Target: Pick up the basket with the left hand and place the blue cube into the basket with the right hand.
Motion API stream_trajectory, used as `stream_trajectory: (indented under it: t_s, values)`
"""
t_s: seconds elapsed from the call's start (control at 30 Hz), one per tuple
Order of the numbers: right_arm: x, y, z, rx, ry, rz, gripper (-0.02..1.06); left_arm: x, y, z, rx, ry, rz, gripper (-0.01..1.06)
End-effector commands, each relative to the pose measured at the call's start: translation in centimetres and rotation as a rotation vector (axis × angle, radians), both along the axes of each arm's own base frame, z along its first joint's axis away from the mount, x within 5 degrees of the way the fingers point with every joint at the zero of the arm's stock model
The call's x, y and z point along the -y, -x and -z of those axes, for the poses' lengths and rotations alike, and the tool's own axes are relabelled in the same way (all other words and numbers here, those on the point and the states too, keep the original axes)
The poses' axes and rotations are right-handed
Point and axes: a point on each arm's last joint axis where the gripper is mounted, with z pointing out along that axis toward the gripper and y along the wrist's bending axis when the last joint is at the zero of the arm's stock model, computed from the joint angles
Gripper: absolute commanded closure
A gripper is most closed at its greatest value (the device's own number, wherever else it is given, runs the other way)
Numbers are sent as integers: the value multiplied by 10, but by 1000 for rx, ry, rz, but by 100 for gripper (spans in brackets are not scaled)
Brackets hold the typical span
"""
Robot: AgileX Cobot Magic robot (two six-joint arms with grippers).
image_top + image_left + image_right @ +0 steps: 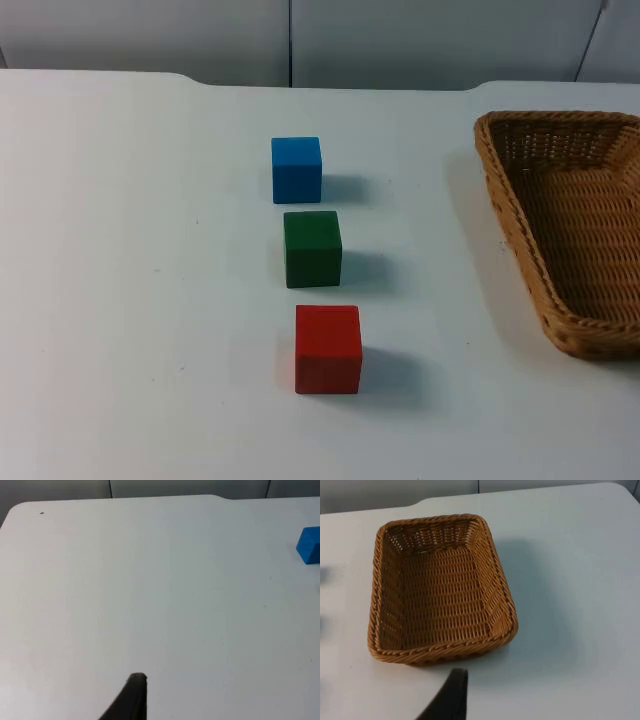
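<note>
Basket (570, 215) sat empty at table's (130, 300) right side, blue cube (296, 169) farthest in cube row. Nothing grasped yet; grippers' state I cannot tell. Next: left gripper must reach across to basket rim.

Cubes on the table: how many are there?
3, in a line on the white table: blue cube farthest back, green cube in the middle, red cube nearest. The wicker basket at the right holds none; its right side is cut off.
</note>
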Motion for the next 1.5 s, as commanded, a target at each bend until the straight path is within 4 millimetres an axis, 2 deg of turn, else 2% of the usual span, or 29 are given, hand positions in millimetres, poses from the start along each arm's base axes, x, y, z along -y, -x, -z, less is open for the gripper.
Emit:
stream_trajectory:
  t_s: [0.0,0.4,0.57,0.6,0.73,0.77,0.9,0.93,1.07,1.1,1.2,1.23,1.27,1.43,1.47]
  values:
    - [0,-1,1,5,-1,1,4,0,-1,1,2,9,2,0]
    - [0,-1,1,5,-1,1,4,0,-13,-4,-43,9,2,0]
    - [0,-1,1,5,-1,1,4,0,-15,-33,67,9,1,0]
    - [0,-1,1,5,-1,1,4,0,-15,-33,67,9,1,0]
    - [0,-1,1,5,-1,1,4,0,-19,-65,150,4,-3,0]
    - [0,-1,1,5,-1,1,4,0,-19,-65,150,4,-3,0]
    - [0,-1,1,5,-1,1,4,0,-33,-100,218,5,-4,0]
    - [0,-1,1,5,-1,1,4,0,-33,-100,218,5,-4,0]
    - [0,-1,1,5,-1,1,4,3,-60,-127,204,20,28,0]
    - [0,-1,1,5,-1,1,4,3,-60,-127,204,20,28,0]
    - [0,-1,1,5,-1,1,4,9,-84,-138,177,51,90,0]
    - [0,-1,1,5,-1,1,4,12,-92,-140,163,62,119,0]
    - [0,-1,1,5,-1,1,4,12,-92,-140,163,62,119,0]
    - [0,-1,1,5,-1,1,4,29,-137,-138,111,127,294,0]
    - [0,-1,1,5,-1,1,4,29,-137,-138,111,127,294,0]
